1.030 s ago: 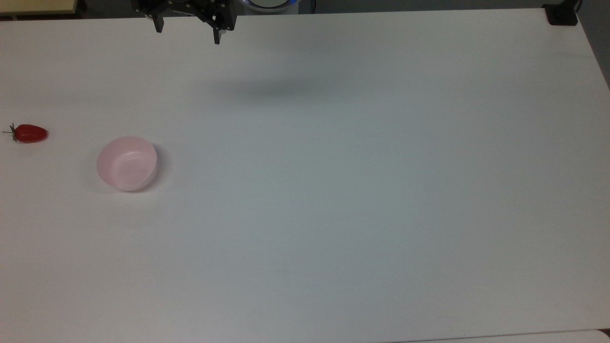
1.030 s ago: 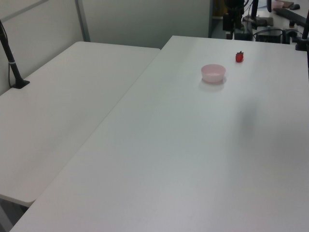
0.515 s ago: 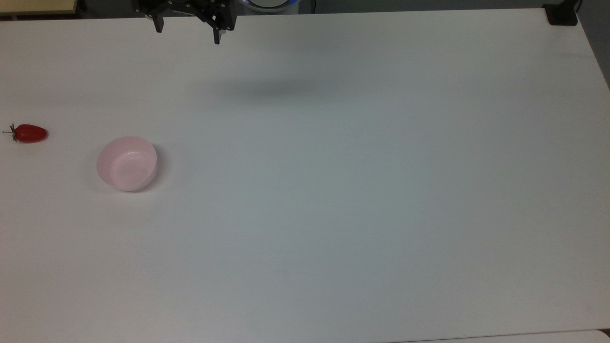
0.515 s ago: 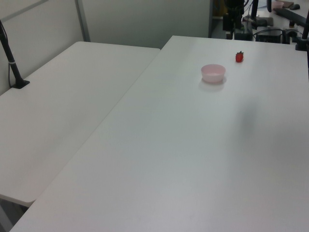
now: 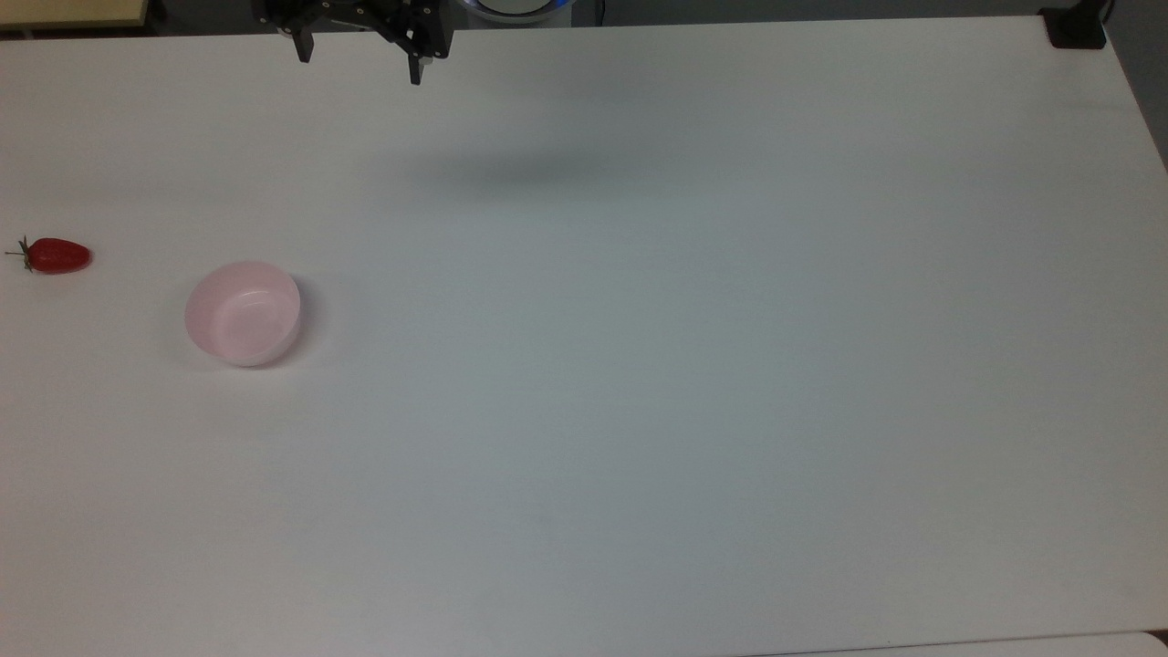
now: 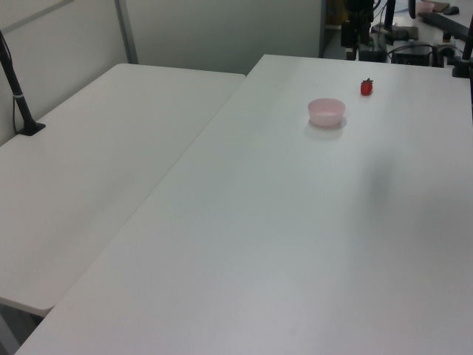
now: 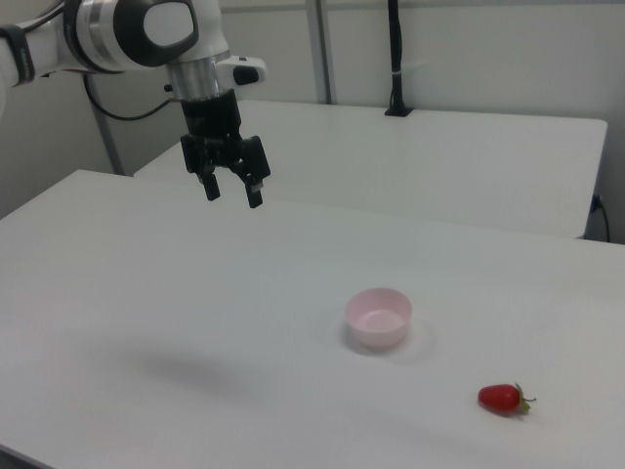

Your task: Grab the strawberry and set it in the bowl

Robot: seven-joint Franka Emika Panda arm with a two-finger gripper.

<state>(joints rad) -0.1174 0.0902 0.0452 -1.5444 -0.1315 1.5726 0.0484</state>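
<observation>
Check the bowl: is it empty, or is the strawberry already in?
Empty. The bowl shows only its bare pink inside, and the strawberry lies on the table, apart from it toward the top view's left.

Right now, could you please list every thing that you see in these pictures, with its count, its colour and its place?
strawberry: one, red with a green stem, lying on the table near the top view's left edge, apart from the bowl.
bowl: one, pale pink, upright and empty, on the table to the right of the strawberry in the top view.
table: one, white, under both things.
second table: one, white, beside the first at the left view's left.
arm: one, white and black, at the right view's upper left.
end effector: one, black, open, in the air above the table.
</observation>
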